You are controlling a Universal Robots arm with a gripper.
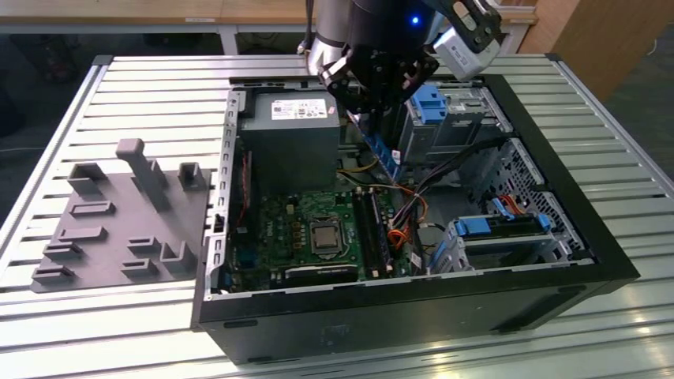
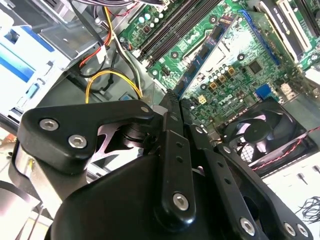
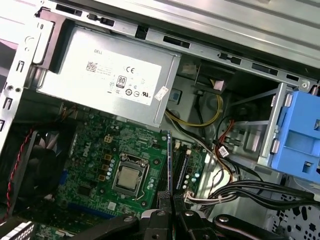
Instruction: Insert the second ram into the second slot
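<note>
- The second ram hangs edge-down inside the open computer case, above the motherboard and beside the power supply.
- The end effector is pinched narrow on the stick's upper end.
- The memory slots lie apart from it, lower down.
- Best, I judge: keep the stick parallel to its slot, square, and clear of the cables.
</note>
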